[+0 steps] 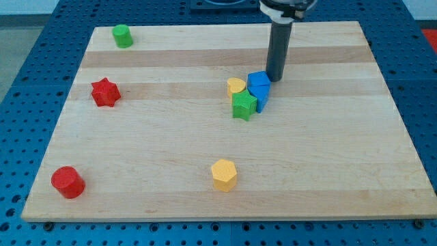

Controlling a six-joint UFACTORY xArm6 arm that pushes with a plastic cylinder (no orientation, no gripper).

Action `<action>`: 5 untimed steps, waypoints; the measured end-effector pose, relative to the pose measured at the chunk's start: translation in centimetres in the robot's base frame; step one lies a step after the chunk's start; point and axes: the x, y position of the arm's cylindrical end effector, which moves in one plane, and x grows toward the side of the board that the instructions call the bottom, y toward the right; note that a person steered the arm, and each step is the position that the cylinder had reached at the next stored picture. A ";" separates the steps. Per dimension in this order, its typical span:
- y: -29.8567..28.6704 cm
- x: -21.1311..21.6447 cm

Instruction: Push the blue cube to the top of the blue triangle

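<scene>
The blue cube [258, 80] sits near the board's middle, touching the top edge of the blue triangle [261, 96], which lies just below it. My tip [274, 79] is right at the cube's right side, touching or nearly touching it. The rod rises from there to the view's top. A yellow heart-shaped block [236, 86] is against the cube's left, and a green star-shaped block [244, 106] is against the triangle's left. These blocks form one tight cluster.
A green cylinder [123, 35] stands at the top left. A red star [105, 92] is at the left, a red cylinder [67, 182] at the bottom left, and a yellow hexagon [224, 174] at the bottom middle. The wooden board [341, 157] lies on a blue perforated table.
</scene>
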 end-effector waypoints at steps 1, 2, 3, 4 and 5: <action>-0.3 -3.2; -3.1 -4.8; -7.6 -4.9; -13.1 -4.9; -18.6 -4.9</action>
